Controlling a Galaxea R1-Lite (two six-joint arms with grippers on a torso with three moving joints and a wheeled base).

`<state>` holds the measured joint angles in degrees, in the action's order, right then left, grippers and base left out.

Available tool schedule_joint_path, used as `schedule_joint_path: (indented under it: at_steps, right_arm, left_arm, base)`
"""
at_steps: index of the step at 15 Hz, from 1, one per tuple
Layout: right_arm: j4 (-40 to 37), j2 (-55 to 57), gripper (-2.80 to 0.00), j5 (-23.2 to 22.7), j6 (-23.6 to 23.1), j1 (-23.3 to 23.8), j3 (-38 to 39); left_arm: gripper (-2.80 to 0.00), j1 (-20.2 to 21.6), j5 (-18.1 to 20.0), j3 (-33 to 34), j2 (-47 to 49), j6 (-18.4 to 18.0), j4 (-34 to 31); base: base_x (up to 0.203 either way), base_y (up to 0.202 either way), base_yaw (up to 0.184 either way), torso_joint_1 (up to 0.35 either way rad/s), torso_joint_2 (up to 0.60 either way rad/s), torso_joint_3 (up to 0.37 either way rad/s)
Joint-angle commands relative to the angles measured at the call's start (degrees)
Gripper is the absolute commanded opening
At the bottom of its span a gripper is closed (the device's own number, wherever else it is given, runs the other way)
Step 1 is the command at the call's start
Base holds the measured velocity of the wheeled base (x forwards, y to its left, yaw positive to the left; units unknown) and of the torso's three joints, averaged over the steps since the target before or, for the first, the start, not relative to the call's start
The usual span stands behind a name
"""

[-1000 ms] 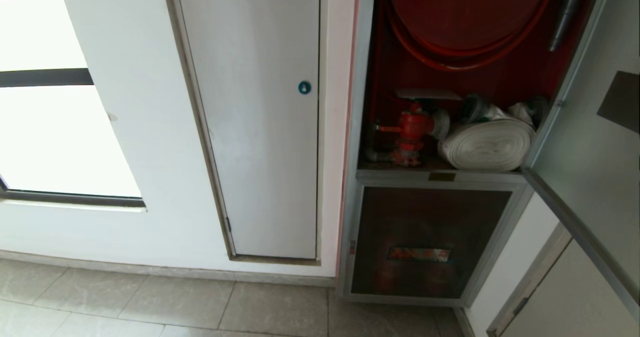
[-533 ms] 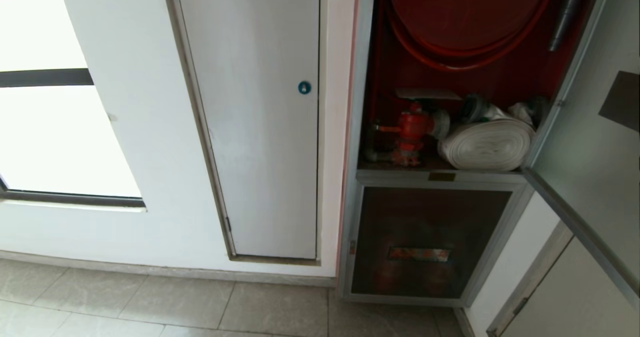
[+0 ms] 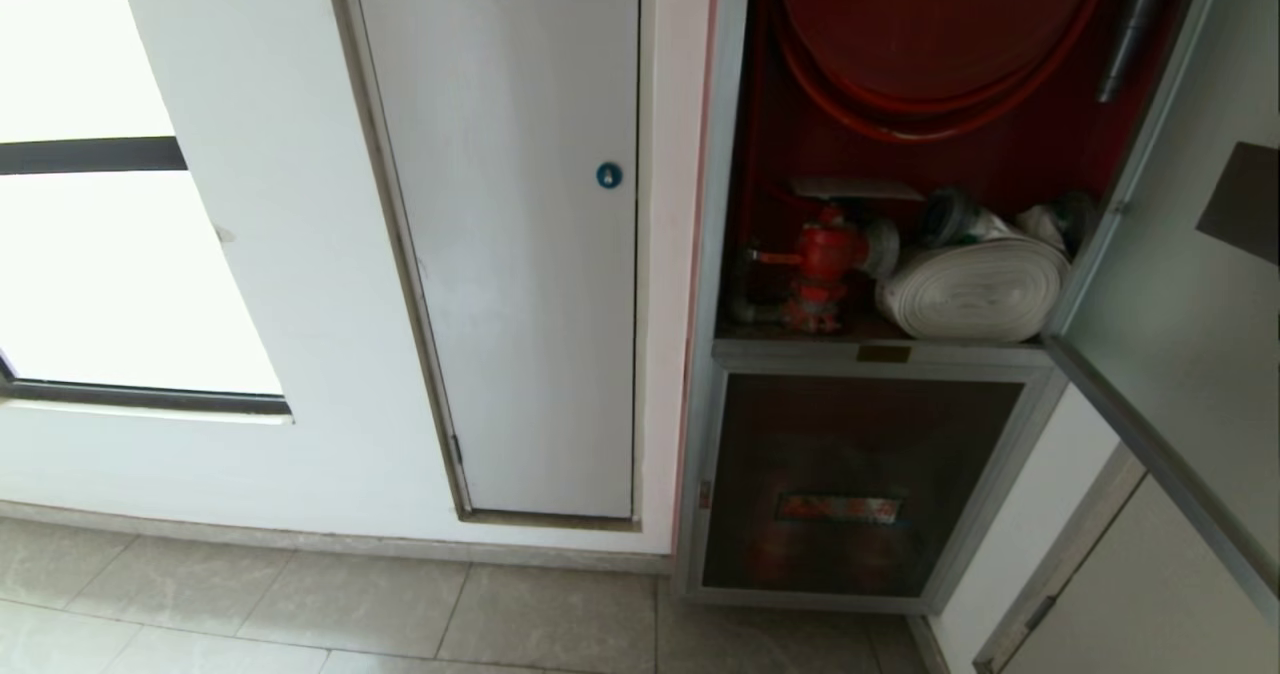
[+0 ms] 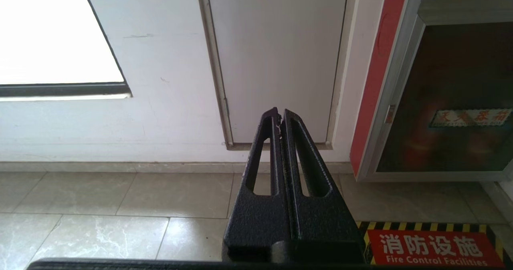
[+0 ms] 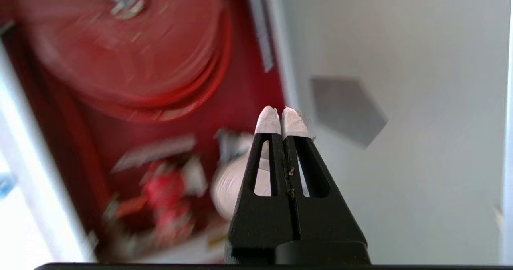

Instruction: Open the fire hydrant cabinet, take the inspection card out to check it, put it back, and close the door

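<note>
Both claw [image 5: 281, 119] fingertips together, inspection card [image 5: 154, 153] well beyond.

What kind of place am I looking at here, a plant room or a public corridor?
Most likely a corridor or lobby wall in a building. A recessed fire hydrant cabinet stands open, with a red hose reel and a rolled white hose inside. A floor sign reads "Fire Control Facilities", and the floor is tiled.

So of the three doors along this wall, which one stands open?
The door of the fire hydrant cabinet, swung out at right past the hose reel. The white door with the blue lock and the lower dark panel are shut.
</note>
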<state>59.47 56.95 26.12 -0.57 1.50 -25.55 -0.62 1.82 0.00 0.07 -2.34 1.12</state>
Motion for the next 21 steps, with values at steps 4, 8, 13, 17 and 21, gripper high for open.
schedule_joint_path:
  at_steps: [4, 8, 13, 17, 21]
  right_arm:
    - [-43.2, -30.3, -2.8, -6.0, 1.1, -2.9, 0.7]
    - [-63.7, -45.6, -2.8, -10.1, -1.6, -2.9, 1.9]
    - [-68.1, -56.9, -2.8, -20.7, -1.8, -2.4, 11.4]
    - [-67.0, -56.9, -2.8, -22.7, -1.0, -2.4, 19.1]
    - [-66.9, -56.9, -2.8, -26.3, -0.7, -2.4, 22.2]
  left_arm:
    - [-2.8, 0.0, 0.0, 0.7, 0.0, 0.0, 0.0]
    - [-2.8, 0.0, 0.0, 0.7, 0.1, 0.0, 0.0]
    - [-2.8, 0.0, 0.0, 0.7, 0.0, 0.0, 0.0]
    - [-2.8, 0.0, 0.0, 0.7, 0.0, 0.0, 0.0]
    - [-2.8, 0.0, 0.0, 0.7, 0.1, 0.0, 0.0]
  base:
    - [0.0, 0.0, 0.0, 0.0, 0.0, 0.0]
    - [0.0, 0.0, 0.0, 0.0, 0.0, 0.0]
    - [0.0, 0.0, 0.0, 0.0, 0.0, 0.0]
    - [0.0, 0.0, 0.0, 0.0, 0.0, 0.0]
    - [0.0, 0.0, 0.0, 0.0, 0.0, 0.0]
